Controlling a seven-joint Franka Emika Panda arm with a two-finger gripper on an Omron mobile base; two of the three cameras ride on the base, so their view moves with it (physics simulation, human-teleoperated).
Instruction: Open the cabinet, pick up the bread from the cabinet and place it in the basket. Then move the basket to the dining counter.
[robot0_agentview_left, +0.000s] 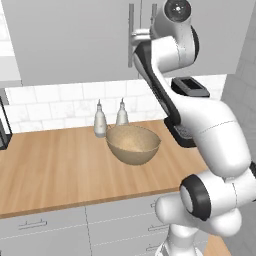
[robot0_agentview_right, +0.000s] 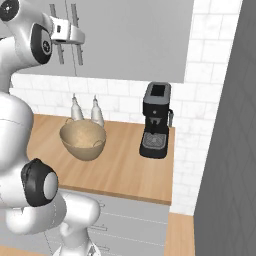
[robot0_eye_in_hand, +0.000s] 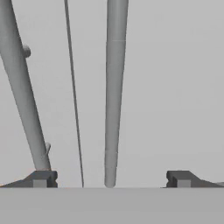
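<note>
Up at the cabinet (robot0_agentview_left: 75, 45), the gripper (robot0_eye_in_hand: 111, 179) is spread wide, holding nothing. The right door's handle (robot0_eye_in_hand: 114, 87) runs vertically, dead ahead between the fingertips.

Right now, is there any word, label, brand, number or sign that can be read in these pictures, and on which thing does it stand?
None: no readable text stands anywhere in the three views.
The cabinet doors are plain grey, without any mark.
The two white bottles carry no label that can be made out.
The black coffee machine shows no brand or number.
The basket has only beige speckles, no writing.
</note>
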